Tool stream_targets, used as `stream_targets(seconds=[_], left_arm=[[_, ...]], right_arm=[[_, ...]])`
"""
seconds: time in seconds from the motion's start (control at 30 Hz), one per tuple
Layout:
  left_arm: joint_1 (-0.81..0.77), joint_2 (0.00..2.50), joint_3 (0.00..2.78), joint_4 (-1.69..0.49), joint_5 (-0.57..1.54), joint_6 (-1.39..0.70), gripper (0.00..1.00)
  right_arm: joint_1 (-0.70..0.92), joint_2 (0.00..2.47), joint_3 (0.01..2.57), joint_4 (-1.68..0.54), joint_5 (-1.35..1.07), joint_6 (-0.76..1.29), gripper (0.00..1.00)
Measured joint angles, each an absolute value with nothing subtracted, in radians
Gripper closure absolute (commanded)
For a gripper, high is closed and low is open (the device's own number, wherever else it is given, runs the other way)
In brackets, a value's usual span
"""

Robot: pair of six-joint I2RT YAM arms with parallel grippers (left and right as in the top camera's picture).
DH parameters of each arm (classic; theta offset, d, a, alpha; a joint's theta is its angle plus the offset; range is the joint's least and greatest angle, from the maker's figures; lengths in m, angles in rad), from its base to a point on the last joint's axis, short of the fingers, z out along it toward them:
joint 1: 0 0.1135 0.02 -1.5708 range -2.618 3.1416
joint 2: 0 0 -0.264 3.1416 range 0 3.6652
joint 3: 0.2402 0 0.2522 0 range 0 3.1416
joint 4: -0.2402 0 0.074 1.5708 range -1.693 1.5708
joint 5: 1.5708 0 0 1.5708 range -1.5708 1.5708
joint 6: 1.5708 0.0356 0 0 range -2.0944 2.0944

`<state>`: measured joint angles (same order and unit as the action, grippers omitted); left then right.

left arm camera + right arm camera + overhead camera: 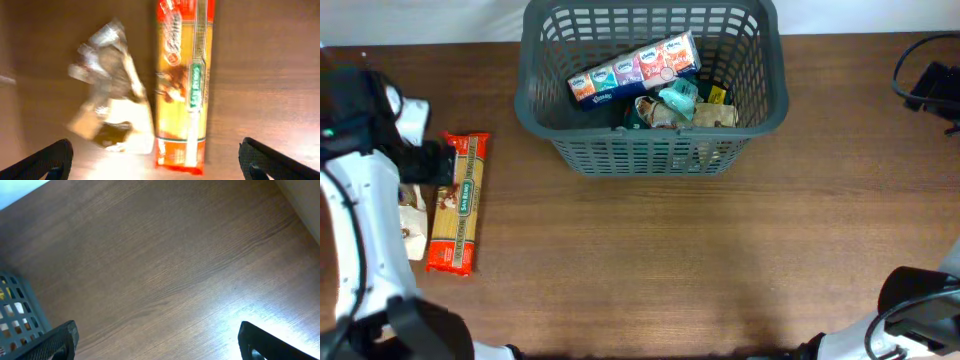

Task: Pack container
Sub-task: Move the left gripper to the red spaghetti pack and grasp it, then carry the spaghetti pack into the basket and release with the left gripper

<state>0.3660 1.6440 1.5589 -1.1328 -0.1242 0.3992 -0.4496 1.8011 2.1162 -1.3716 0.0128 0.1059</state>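
The dark grey slotted container (652, 150) stands at the table's far middle and holds a row of tissue packs (634, 70) and several small packets (672, 108). A red and yellow pasta packet (456, 202) lies flat at the left, and it shows in the left wrist view (183, 80). A crinkled clear packet (413, 222) lies just left of it, seen blurred in the left wrist view (112, 100). My left gripper (155, 167) is open above both packets and holds nothing. My right gripper (157, 342) is open over bare wood at the back right.
The container's corner (15, 312) shows at the left edge of the right wrist view. A black cable and device (930, 85) sit at the far right edge. The left arm (365, 200) covers the table's left side.
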Motion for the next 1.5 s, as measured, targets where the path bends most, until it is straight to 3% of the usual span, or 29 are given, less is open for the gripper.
stream_targets(seconds=[0.1, 0.23, 0.67, 0.77, 0.8, 0.87, 0.9, 1.23, 1.5], left_arm=[[0.371, 1.677, 1.447, -1.065, -0.1, 0.392, 0.0], [0.366, 1.729, 1.407, -1.008, -0.081, 0.389, 0.11], [0.366, 2.016, 1.405, -0.907, -0.1, 0.385, 0.11], [0.366, 2.051, 1.405, -0.895, -0.105, 0.384, 0.34], [0.366, 2.056, 1.405, -0.891, -0.105, 0.378, 0.47], [0.367, 2.057, 1.405, -0.888, -0.111, 0.381, 0.84], [0.367, 2.057, 1.405, -0.888, -0.11, 0.377, 0.98], [0.364, 2.085, 1.553, -1.053, -0.077, 0.377, 0.98], [0.34, 2.148, 2.053, -1.339, -0.044, 0.381, 0.98]], right_arm=[[-0.45, 1.801, 2.116, -1.372, 0.013, 0.105, 0.01], [-0.45, 1.801, 2.116, -1.372, 0.013, 0.105, 0.01], [-0.45, 1.801, 2.114, -1.371, 0.013, 0.105, 0.01], [-0.45, 1.801, 2.114, -1.371, 0.013, 0.105, 0.01], [-0.45, 1.801, 2.114, -1.371, 0.013, 0.105, 0.01], [-0.45, 1.801, 2.114, -1.371, 0.013, 0.105, 0.01], [-0.45, 1.801, 2.114, -1.37, 0.013, 0.105, 0.01], [-0.45, 1.801, 2.113, -1.37, 0.013, 0.105, 0.01], [-0.45, 1.801, 2.113, -1.37, 0.013, 0.105, 0.01]])
